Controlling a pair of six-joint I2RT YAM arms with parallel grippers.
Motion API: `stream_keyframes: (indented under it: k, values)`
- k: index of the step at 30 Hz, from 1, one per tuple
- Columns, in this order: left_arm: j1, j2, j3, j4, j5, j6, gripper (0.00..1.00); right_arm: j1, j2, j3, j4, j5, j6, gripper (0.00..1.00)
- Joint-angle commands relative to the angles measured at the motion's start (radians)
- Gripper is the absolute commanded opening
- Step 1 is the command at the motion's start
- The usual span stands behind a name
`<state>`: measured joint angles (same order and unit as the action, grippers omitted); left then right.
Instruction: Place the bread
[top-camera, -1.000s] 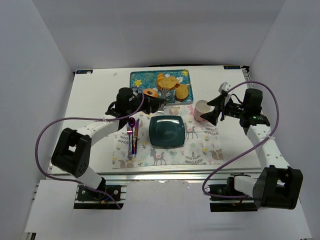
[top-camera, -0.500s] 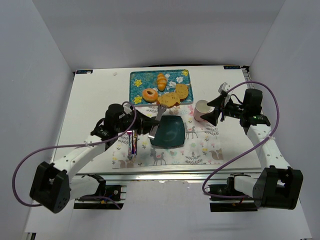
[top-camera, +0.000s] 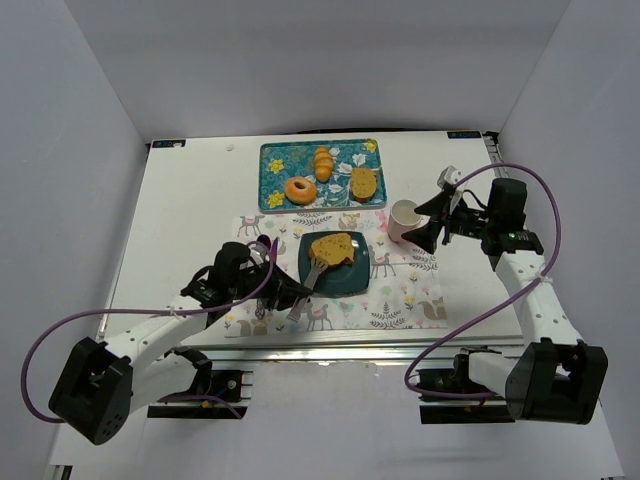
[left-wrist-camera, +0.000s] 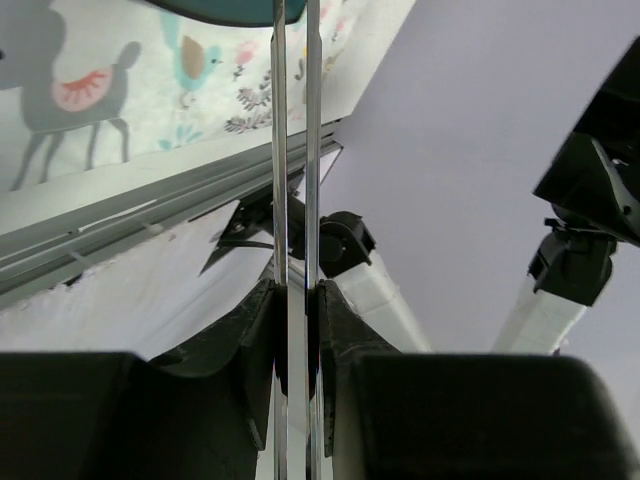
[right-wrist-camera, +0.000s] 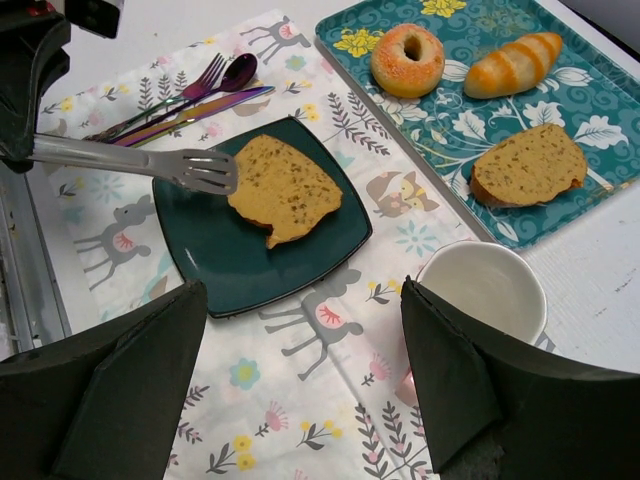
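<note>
While the bread (top-camera: 331, 247) lies on the plate (top-camera: 347, 282), the left tool (top-camera: 283, 293), stretched low, clamps the tongs (top-camera: 312, 278).

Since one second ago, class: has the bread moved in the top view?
Yes. The bread has left the teal tray, which stays at the far side, and come down the view onto the dark plate.

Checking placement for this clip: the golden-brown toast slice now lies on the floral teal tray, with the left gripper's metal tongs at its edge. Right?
Not quite. The golden-brown toast slice lies on the dark teal square plate, not the floral teal tray, as the right wrist view shows. The metal tongs in the left gripper are at its edge.
</note>
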<state>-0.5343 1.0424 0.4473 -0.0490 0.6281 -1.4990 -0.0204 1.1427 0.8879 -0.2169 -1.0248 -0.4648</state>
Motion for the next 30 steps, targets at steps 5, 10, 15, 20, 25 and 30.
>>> stream_keyframes:
  k: [5, 10, 15, 20, 25, 30]
  values:
    - [-0.007, -0.002, 0.021, -0.021, 0.008, 0.078, 0.24, -0.007, -0.050, 0.019, -0.032, -0.015, -0.026, 0.83]
    - [-0.007, -0.022, 0.034, -0.066, 0.010, 0.100, 0.46, -0.006, -0.058, 0.013, -0.038, -0.014, -0.026, 0.83]
    - [-0.007, -0.059, 0.031, -0.107, 0.007, 0.106, 0.48, -0.006, -0.060, 0.011, -0.041, -0.014, -0.028, 0.83]
    - [-0.007, -0.108, 0.036, -0.150, 0.002, 0.106, 0.48, -0.007, -0.058, 0.014, -0.042, -0.014, -0.029, 0.83]
    - [-0.007, -0.191, 0.037, -0.238, 0.002, 0.111, 0.44, -0.006, -0.060, 0.010, -0.042, -0.017, -0.031, 0.83]
    - [-0.006, -0.304, 0.054, -0.317, 0.001, 0.109, 0.15, -0.006, -0.064, 0.006, -0.045, -0.015, -0.034, 0.83]
